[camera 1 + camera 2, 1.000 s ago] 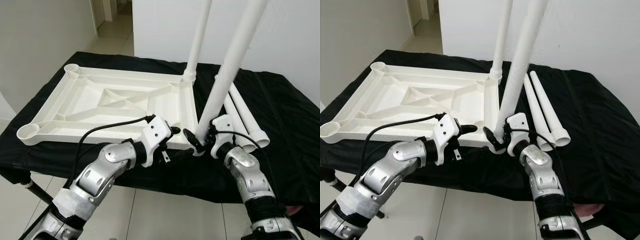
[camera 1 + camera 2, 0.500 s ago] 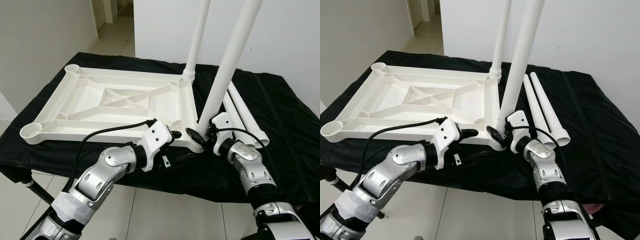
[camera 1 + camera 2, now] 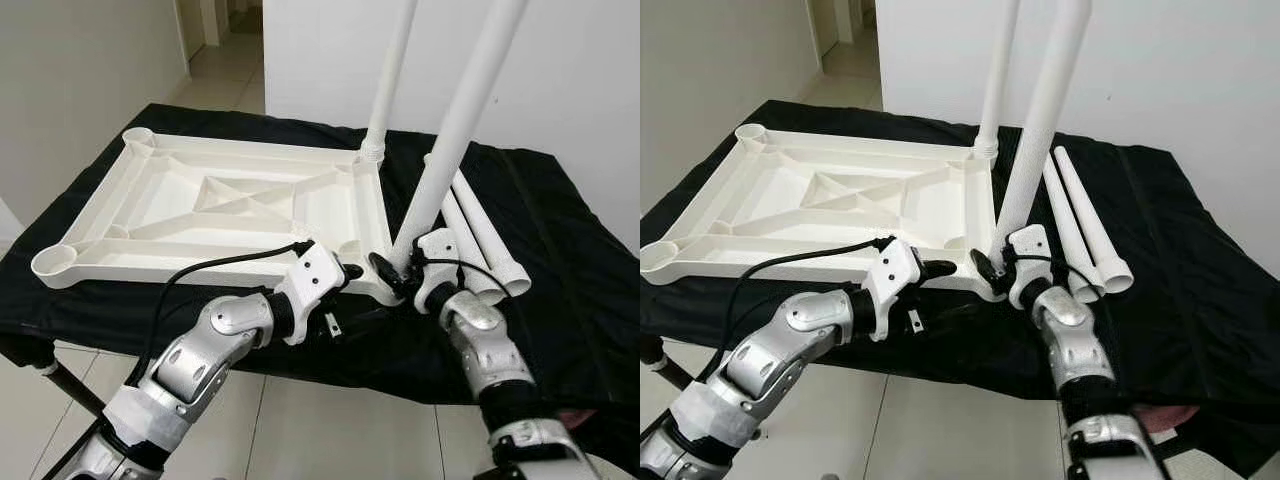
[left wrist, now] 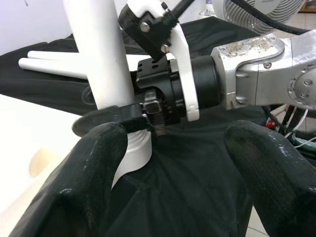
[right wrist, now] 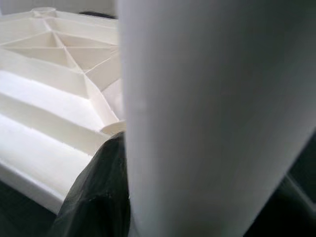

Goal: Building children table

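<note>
Left eye view – tabletop: the white tabletop (image 3: 240,205) lies upside down on the black-draped bench (image 3: 560,240), filling the left and centre of the frame; ribbed and hard, it looks stiff and fairly light.
Left eye view – legs: one leg (image 3: 392,75) stands upright in the far right corner socket; the held leg (image 3: 455,125) rises tilted from the near right corner, at centre right.
Left eye view – spare legs: two spare legs (image 3: 485,240) lie side by side on the cloth, right of the held leg.
Left eye view – right gripper: the right gripper (image 3: 395,278) has its fingers clamped on the held leg's foot.
Right eye view – left gripper: the left gripper (image 3: 945,290) sits at lower centre, at the tabletop's near edge, holding nothing.
Left wrist view – fingers: the left fingers (image 4: 89,163) are spread wide apart, facing the leg's base and the right gripper.
Right wrist view – grip: the smooth white tube crosses the frame, one black finger (image 5: 98,197) pressed to it.
Handling: the tube is probably hollow, rigid and slippery; gripped low, its long top will sway, so a firm hold near the base suits seating it.
</note>
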You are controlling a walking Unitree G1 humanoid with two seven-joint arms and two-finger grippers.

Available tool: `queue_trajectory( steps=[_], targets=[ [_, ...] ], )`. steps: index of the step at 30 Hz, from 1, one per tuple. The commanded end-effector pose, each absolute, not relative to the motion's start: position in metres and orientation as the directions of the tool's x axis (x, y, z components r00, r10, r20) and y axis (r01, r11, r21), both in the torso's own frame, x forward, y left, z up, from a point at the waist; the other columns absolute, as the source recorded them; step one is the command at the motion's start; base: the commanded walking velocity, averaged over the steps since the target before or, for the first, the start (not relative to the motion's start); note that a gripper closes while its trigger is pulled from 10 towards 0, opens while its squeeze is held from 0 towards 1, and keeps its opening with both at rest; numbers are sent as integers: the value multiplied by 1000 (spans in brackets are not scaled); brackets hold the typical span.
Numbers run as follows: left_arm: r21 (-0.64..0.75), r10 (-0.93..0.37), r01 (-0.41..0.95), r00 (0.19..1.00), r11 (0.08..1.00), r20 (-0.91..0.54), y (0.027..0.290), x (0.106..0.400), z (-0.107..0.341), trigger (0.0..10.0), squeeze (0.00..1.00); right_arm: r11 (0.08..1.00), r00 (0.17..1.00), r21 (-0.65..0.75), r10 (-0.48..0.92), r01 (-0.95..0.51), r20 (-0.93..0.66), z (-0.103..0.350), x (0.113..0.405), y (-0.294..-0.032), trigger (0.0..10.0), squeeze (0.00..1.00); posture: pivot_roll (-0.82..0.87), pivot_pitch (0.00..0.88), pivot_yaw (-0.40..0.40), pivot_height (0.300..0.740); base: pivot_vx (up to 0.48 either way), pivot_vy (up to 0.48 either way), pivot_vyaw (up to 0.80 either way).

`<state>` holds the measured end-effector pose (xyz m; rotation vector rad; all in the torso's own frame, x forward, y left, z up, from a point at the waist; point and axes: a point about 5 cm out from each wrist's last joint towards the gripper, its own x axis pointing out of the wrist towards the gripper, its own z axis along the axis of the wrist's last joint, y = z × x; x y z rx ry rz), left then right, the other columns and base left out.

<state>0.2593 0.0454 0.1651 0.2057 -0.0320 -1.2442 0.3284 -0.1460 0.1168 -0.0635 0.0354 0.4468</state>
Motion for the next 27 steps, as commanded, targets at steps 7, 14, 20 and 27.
queue_trajectory(
  steps=[7, 14, 20, 27],
  targets=[
    [187, -953, 946, 288, 266, -100, 45, 258, 166, 10000, 0, 976, 962, 56, 217, -211, -164, 96, 309, -133, 10000, 0, -61, 0, -50, 740, 0, 0, 0],
    [194, -952, 945, 288, 265, -103, 47, 260, 167, 10000, 0, 994, 984, 96, 75, -60, -164, 100, 295, -119, 10000, 0, -63, 0, -50, 740, 0, 0, 0],
    [198, -952, 944, 287, 263, -105, 47, 261, 167, 10000, 0, 995, 985, 94, 54, -39, -164, 103, 294, -119, 10000, 0, -60, 0, -48, 740, 0, 0, 0],
    [203, -952, 944, 285, 260, -109, 49, 261, 168, 10000, 0, 991, 988, 110, 91, -77, -126, 109, 295, -118, 10000, 1000, -51, 0, -53, 740, 0, 0, 0]
  ],
)
